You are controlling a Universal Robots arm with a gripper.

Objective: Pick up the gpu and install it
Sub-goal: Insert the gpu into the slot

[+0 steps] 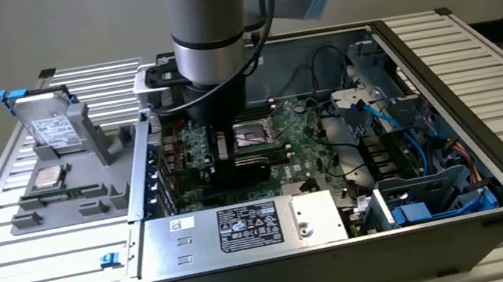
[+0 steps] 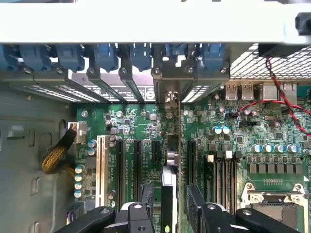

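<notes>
The gpu [image 2: 171, 160], a thin green circuit card with a black cooler face and a silver metal end bracket, stands on edge in an expansion slot of the green motherboard [image 2: 233, 141], its bracket meeting the row of blue slot clips [image 2: 141, 53] along the rear wall of the open black computer case [image 1: 492, 150]. In the wrist view the black claw [image 2: 167, 208] straddles the card's top edge with its ribbed fingers [image 2: 197, 201] spread wide, a gap showing on each side, so nothing is gripped. The card looks placed, though whether it is fully seated cannot be told.

The likely risk is a half-seated card: if one end sits proud of the slot, it could tilt or lose contact. A finger close beside the card could also catch the cooler face if the arm shifts sideways.
</notes>
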